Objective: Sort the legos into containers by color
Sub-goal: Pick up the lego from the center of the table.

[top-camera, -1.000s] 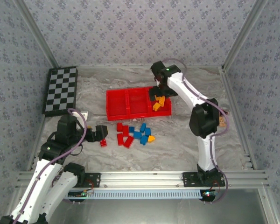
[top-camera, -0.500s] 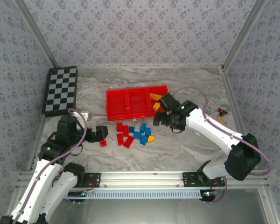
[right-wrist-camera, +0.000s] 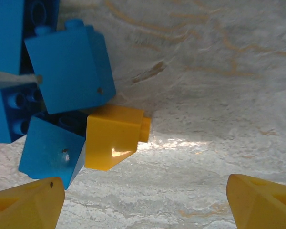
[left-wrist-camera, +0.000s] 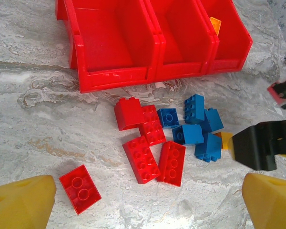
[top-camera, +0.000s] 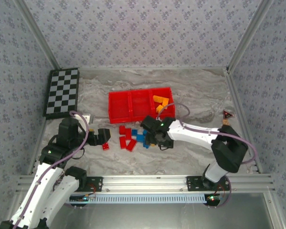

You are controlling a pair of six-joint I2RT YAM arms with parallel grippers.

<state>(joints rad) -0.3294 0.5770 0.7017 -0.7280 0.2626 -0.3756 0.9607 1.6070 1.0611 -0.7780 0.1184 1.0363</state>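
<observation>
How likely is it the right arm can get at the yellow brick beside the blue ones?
Probably yes. The right gripper is open close over the yellow brick, with bare table on one side. Blue bricks press against its other side, so a finger may nudge them.
</observation>
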